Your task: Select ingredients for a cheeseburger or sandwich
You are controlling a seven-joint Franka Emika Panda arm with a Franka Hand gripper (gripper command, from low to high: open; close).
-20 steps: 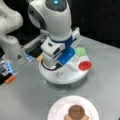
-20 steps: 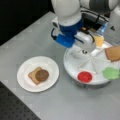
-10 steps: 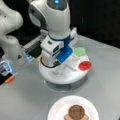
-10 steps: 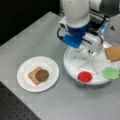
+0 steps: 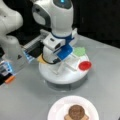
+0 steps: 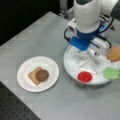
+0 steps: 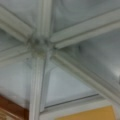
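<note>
In a front view, the arm [image 5: 53,22] is seen bent low over a round white tray [image 5: 63,75] divided by raised ribs, and the gripper [image 5: 53,60] is lowered into the tray near its centre, its fingertips hidden behind the wrist body, so how far it is open cannot be told. A red disc [image 5: 85,65] lies in the tray's compartment at that view's right, a green piece [image 5: 79,51] just above it, and a sliver of yellow cheese [image 5: 40,59] shows at the tray's left edge, behind the gripper. At the bottom, a white plate [image 5: 56,110] carries a toast square [image 5: 67,117] with a round patty [image 5: 76,111] on top (the start of the sandwich). In a front view, the plate [image 6: 25,83] is seen well apart from the tray [image 6: 68,63], at that view's left, with the patty [image 6: 42,75] resting on the toast [image 6: 32,75]. The gripper [image 6: 87,51] is down over the tray's hub; the red disc [image 6: 85,76] lies at the tray's near rim, the green piece [image 6: 111,73] at the right, and a second toast [image 6: 115,53] above it. In the wrist view, the ribs' hub [image 7: 40,47] is seen very close, with the cheese [image 7: 90,115] at the bottom edge and a brown piece [image 7: 10,110] at bottom left; no fingers are visible there.
</note>
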